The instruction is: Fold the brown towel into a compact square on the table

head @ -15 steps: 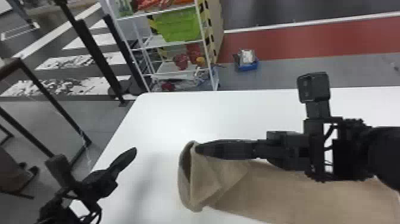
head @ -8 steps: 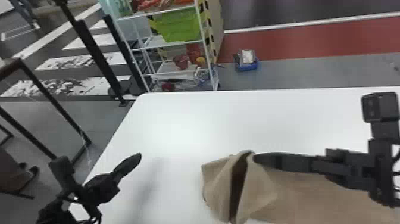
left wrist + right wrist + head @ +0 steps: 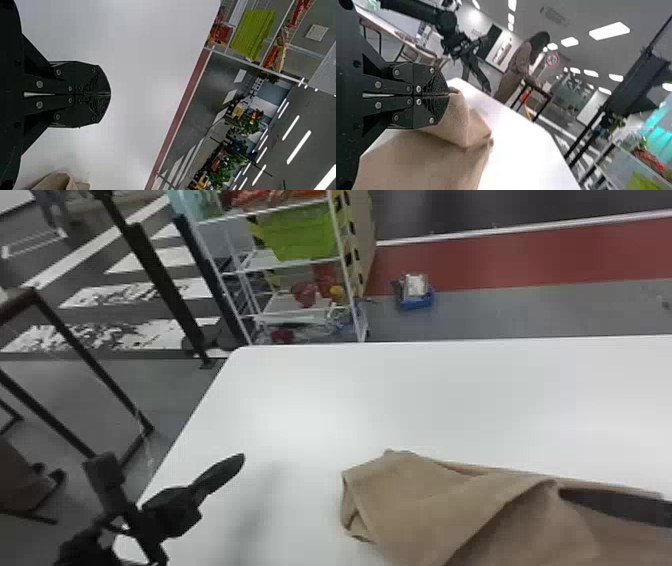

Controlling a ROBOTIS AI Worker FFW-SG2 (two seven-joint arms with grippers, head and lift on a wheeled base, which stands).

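brown towel (image 3: 425, 500): found on the white counter (image 3: 320, 405), on the near side and towards the robot's right, its inner end loosely doubled over and the remainder running off rightward. right pincer (image 3: 448, 95): closed, with a small pinch of the towel's cloth caught at the very tips. from that pinch the cloth slopes down in slanting creases, while the rest bears on the counter; i judge the hold is meant to draw the upper layer back over the lower, the towel's own weight serving as anchor. left pincer (image 3: 110, 95): closed on nothing, above the counter, well apart from the towel; presumably it stands there so that the working side has room. condition of the fold: uneven, the inner end rumpled and its edges out of line, so the compact square is, in my assessment, at an early stage. next, the pinched layer wants laying flat and its edge squared before release. risk noted: so shallow a grip may slip, or pull the lower layer askew.
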